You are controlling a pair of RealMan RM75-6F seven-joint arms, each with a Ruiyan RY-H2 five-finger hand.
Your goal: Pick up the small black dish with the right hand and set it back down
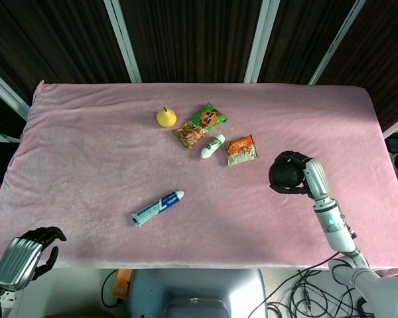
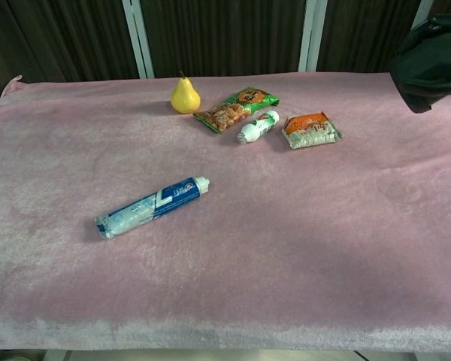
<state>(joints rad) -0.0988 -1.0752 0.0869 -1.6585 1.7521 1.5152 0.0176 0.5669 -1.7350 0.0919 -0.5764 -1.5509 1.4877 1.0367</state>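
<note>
Right fingers: dark fingers (image 1: 293,158) curl around the rim of the small black dish (image 1: 284,175), wrapping it from the top and the near edge, so the dish is held
Right hand (image 1: 304,173): sits over the right part of the table, its silver back facing up in the head view; in the chest view the hand and dish show only as a dark shape at the upper right corner (image 2: 430,64), raised above the cloth
Small black dish: in the right hand's grasp, to the right of the snack packets and well apart from them; whether its underside touches the cloth cannot be told from the head view, though the chest view shows it clear of the surface
Left fingers: black fingers (image 1: 45,236) bent inward, nothing between them
Left hand (image 1: 25,257): low at the near left corner, just off the table's front edge, seen only in the head view
Pink cloth (image 1: 86,172): covers the whole table top
Toothpaste tube (image 2: 152,205): lies on its side near the middle-left, cap end pointing right and away
Pear (image 2: 184,96): yellow, upright, at the far middle
Green snack packet (image 2: 237,108): flat, just right of the pear
White bottle (image 2: 257,126): on its side, just beside the green packet's near right edge
Orange snack packet (image 2: 310,129): flat, just right of the white bottle, between it and the held dish
</note>
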